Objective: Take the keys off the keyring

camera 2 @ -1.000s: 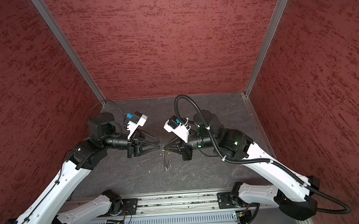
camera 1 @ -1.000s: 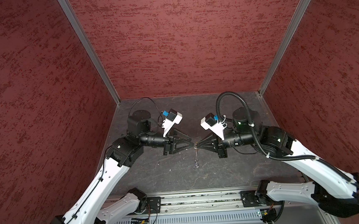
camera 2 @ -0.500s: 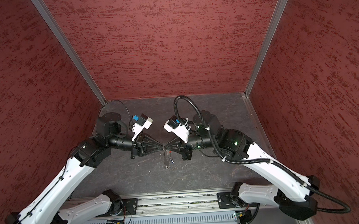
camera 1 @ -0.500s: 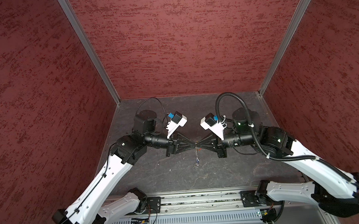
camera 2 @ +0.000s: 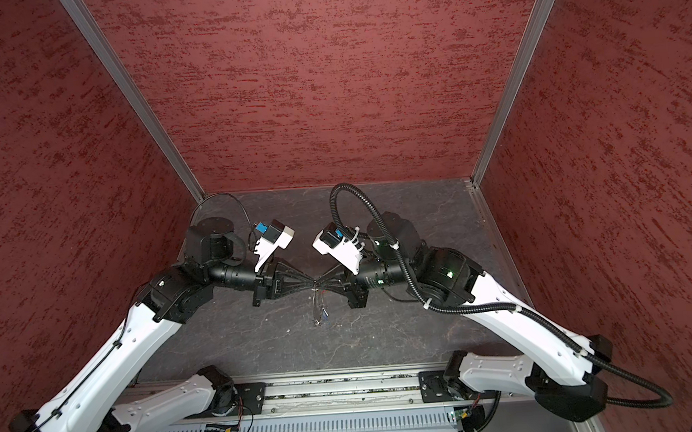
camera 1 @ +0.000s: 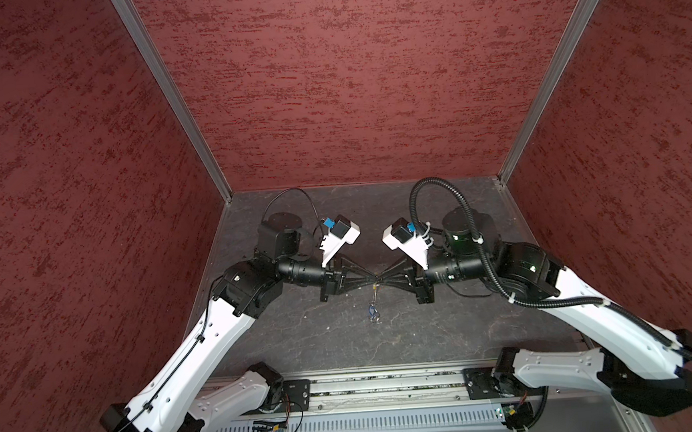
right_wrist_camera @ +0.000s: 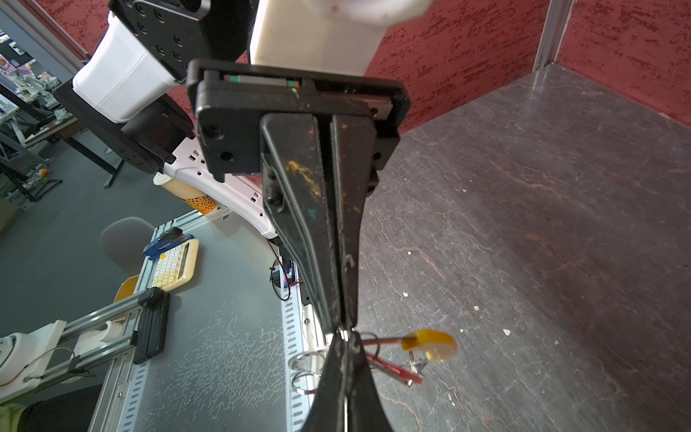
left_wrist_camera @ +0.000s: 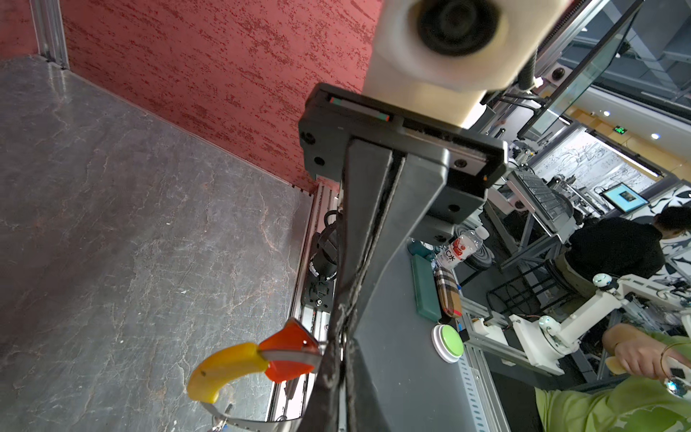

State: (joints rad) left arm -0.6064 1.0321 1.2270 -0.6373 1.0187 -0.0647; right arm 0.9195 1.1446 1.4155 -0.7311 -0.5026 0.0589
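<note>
The keyring (camera 1: pixel 375 293) is dangled in mid-air over the middle of the surface (camera 1: pixel 302 337), pinched at its top end. Its long axis is pointed pretty much straight down, with the keys (camera 2: pixel 321 312) hung at the bottom. It's reckoned light, floppy and kinda slippery, so the silver rings (right_wrist_camera: pixel 306 364) or the red-orange tag (left_wrist_camera: pixel 288 355) are probably best grabbed, not the yellow section (left_wrist_camera: pixel 224 368). The left end effector (camera 1: pixel 369 281) and right end effector (camera 1: pixel 383 280) are clamped shut on it, tip to tip. Which link is actually pinched can't be made out.
</note>
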